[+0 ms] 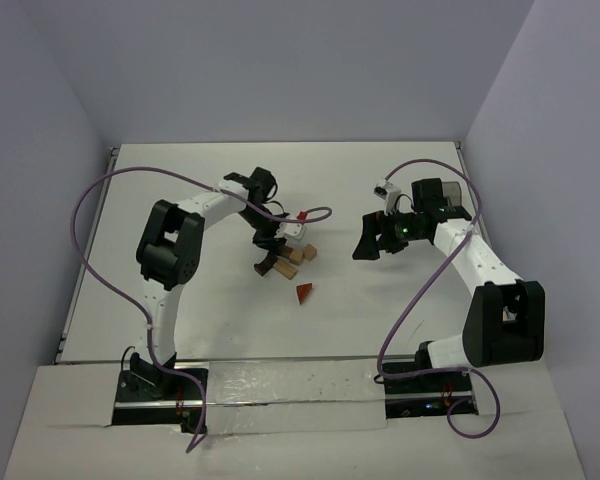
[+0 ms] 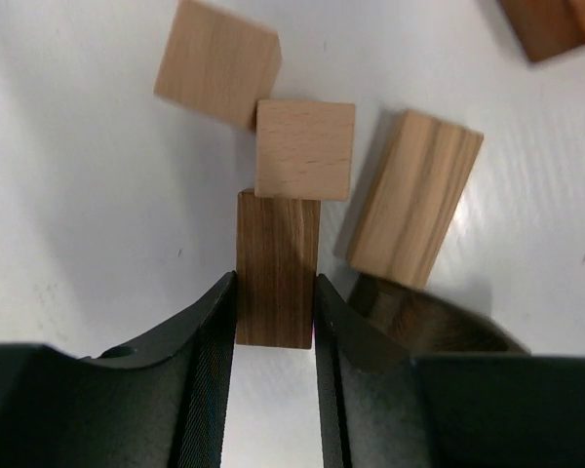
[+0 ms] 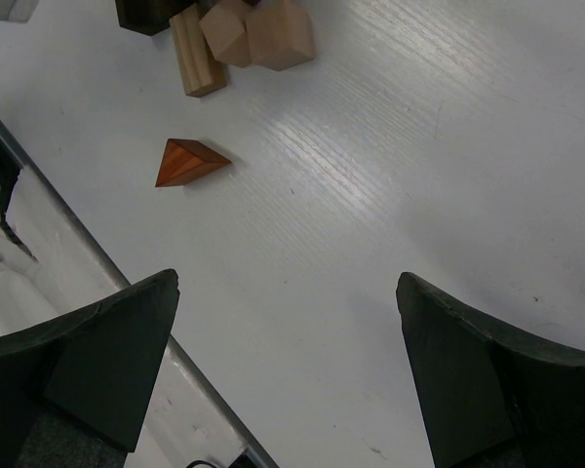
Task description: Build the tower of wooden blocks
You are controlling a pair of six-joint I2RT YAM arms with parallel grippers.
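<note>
Several small wooden blocks lie in a loose cluster (image 1: 298, 256) at the table's middle, not stacked. My left gripper (image 1: 270, 265) is shut on a dark brown block (image 2: 278, 268), held by its sides down at the table. Its far end touches a light tan cube (image 2: 304, 149). A second tan cube (image 2: 217, 61) and a long tan block (image 2: 414, 198) lie beside it. The reddish-brown wedge (image 1: 305, 292) lies alone in front of the cluster and also shows in the right wrist view (image 3: 187, 162). My right gripper (image 1: 375, 238) is open and empty, above the table to the right of the blocks (image 3: 244, 34).
A brown piece (image 2: 551, 24) shows at the upper right corner of the left wrist view. The left arm's white camera mount shows just behind the cluster. A purple cable (image 1: 310, 212) loops over the table near the left arm. The table's near edge (image 3: 127, 283) runs along the left side of the right wrist view.
</note>
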